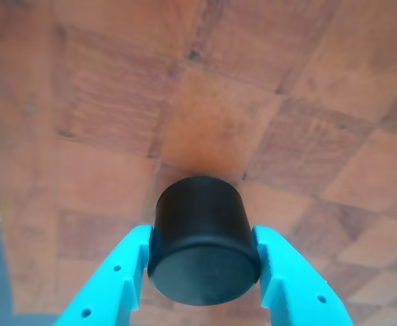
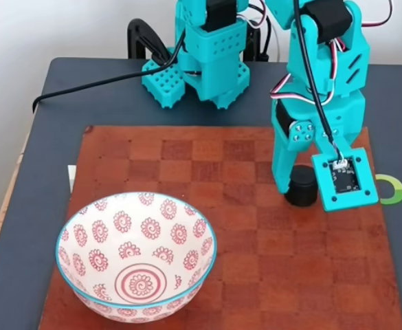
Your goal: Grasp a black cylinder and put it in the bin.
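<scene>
Now the gripper [image 1: 203, 272] has its two turquoise fingers [image 1: 120, 278] pressed against opposite sides of the black cylinder [image 1: 203, 251], clenched on it, as the other view shows from close up. In the fixed view the black cylinder [image 2: 301, 185] sits low at the checkerboard [image 2: 255, 275], on the right side, between the fingers; whether it rests on the wood or is just clear of it I cannot tell. The bin [image 2: 73, 227] stands at the lower left of that view, well apart. The cylinder looks rigid and probably light, with a smooth matte wall that could slip or roll out of a loose pinch. Holding it across its width, around mid-height as here, seems the sound place. The checkerboard lies on a dark bench [image 2: 36, 179].
</scene>
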`<state>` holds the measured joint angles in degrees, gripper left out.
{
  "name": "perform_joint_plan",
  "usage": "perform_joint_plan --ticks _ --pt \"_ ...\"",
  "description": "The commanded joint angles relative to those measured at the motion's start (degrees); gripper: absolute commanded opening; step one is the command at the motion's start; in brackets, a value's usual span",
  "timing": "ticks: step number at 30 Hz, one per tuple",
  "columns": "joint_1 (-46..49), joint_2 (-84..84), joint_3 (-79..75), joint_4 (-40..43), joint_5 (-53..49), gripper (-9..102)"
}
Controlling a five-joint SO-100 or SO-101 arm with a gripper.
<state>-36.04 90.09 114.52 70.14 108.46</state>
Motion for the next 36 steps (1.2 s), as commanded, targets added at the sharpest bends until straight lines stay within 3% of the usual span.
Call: perform_joint_plan --ticks 1,10,26,36 --pt "0.26 1.41 -7.73 7.21 -0.53 9" --pt "6.86 0.53 -23.29 19.69 -6.68 9" --pt "28.92 0.09 -32.17 19.34 -30.59 9" --pt "36.47 -12.92 -45.88 20.04 -39.02 9"
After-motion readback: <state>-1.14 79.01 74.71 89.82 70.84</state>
